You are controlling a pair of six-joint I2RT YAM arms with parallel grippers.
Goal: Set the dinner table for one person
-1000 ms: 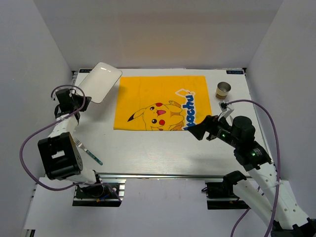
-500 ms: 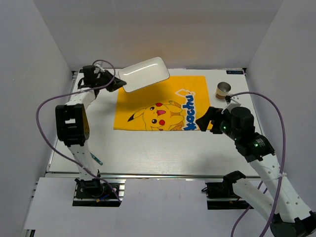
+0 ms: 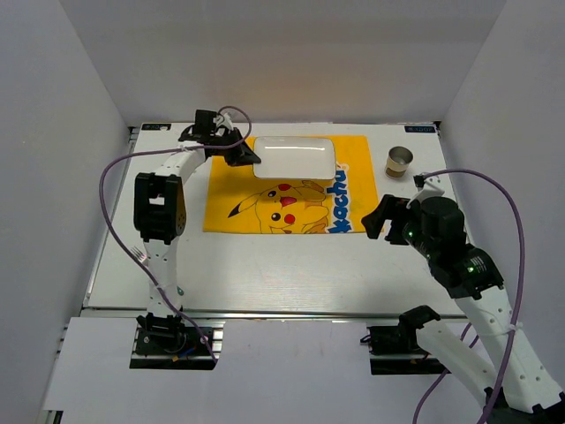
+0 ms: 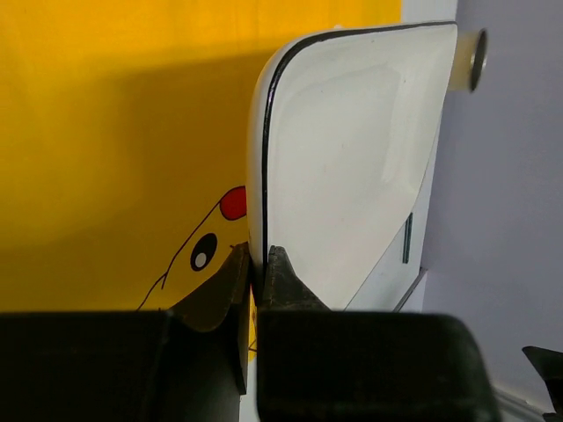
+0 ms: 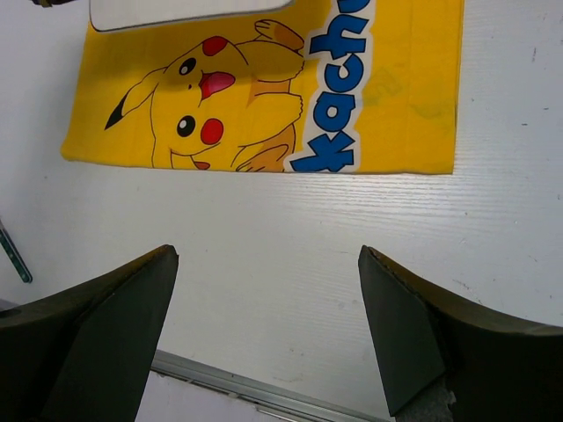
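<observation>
The white dinner table (image 3: pixel 265 265) carries a yellow cartoon-printed mat (image 3: pixel 291 190). My left gripper (image 3: pixel 250 159) is shut on the left rim of a white rounded-rectangle plate (image 3: pixel 296 157) and holds it over the mat's far edge. In the left wrist view the fingers (image 4: pixel 257 264) pinch the plate's black-lined rim (image 4: pixel 352 158) above the mat (image 4: pixel 123 132). My right gripper (image 3: pixel 375 221) is open and empty, hovering over bare table (image 5: pixel 308 246) near the mat's right front corner (image 5: pixel 290 97). The plate's edge (image 5: pixel 176 10) shows at the top of the right wrist view.
A small metal cup (image 3: pixel 399 161) stands at the far right, beside the mat; it also shows in the left wrist view (image 4: pixel 469 60). A fork with a teal handle (image 3: pixel 179 290) lies at the near left, partly behind the left arm. Grey walls enclose the table.
My left arm has swung the plate from the far left corner rightward to over the mat. My right gripper has drawn back a little to the right.
</observation>
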